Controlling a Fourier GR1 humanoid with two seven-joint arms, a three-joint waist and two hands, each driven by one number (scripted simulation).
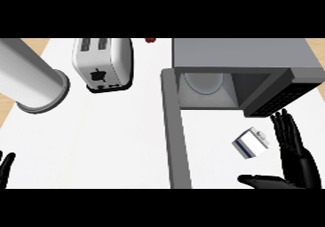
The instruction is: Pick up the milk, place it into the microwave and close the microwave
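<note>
The milk (251, 142) is a small white carton with a blue band, lying tilted on the white counter in front of the microwave. The grey microwave (247, 57) stands at the back right with its door (174, 133) swung open toward me, showing the white turntable plate (204, 83) inside. My right hand (297, 159) is open just right of the milk, fingers straight and pointing away, thumb stretched left below the carton; it does not touch the carton. My left hand (2, 169) shows only fingers at the lower left edge, resting open.
A silver toaster (103, 63) stands at the back, left of the microwave. A large grey cylinder (29, 75) stands at the far left. A small red object (151, 40) peeks in at the back edge. The open door divides the counter down the middle.
</note>
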